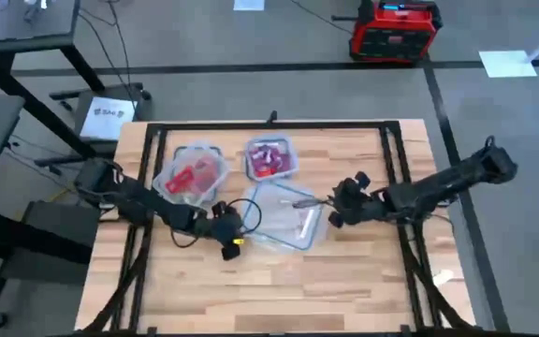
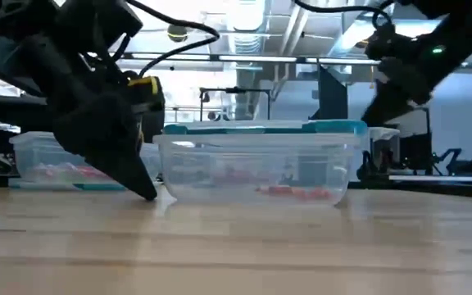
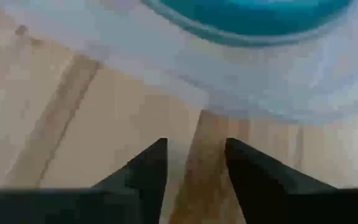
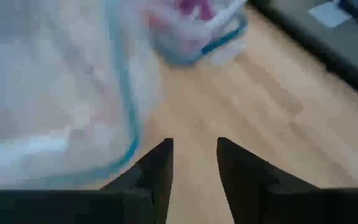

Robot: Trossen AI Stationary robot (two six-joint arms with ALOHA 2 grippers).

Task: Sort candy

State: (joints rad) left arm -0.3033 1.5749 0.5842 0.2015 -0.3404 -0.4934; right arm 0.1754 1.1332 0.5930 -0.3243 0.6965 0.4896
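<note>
1. We see one wooden table [image 1: 279, 281] on a grey floor. One red box [image 1: 393, 30] sits on the floor far behind it.
2. We count three clear tubs on the table.
3. The first tub [image 1: 193, 173] is at the back on the left. It holds a pile of red candy [image 1: 192, 177]. We cannot count the pieces.
4. The second tub [image 1: 270, 157] is just beside the first, at the back. It holds pink and purple candy [image 1: 269, 159]. We cannot count those either.
5. The big tub [image 1: 284, 215] sits in front of those two, in the middle. In the low view a few red pieces [image 2: 297, 192] lie on its bottom.
6. We see two dark arms.
7. The left gripper [image 1: 230, 241] is low on the table at the big tub's left front corner. Its two fingers [image 3: 145, 171] stand a little apart with only bare wood between them. It holds nothing.
8. The right gripper [image 1: 337, 210] is at the big tub's right side. Its two fingers [image 4: 157, 165] are a little apart too, and it holds nothing.
</note>
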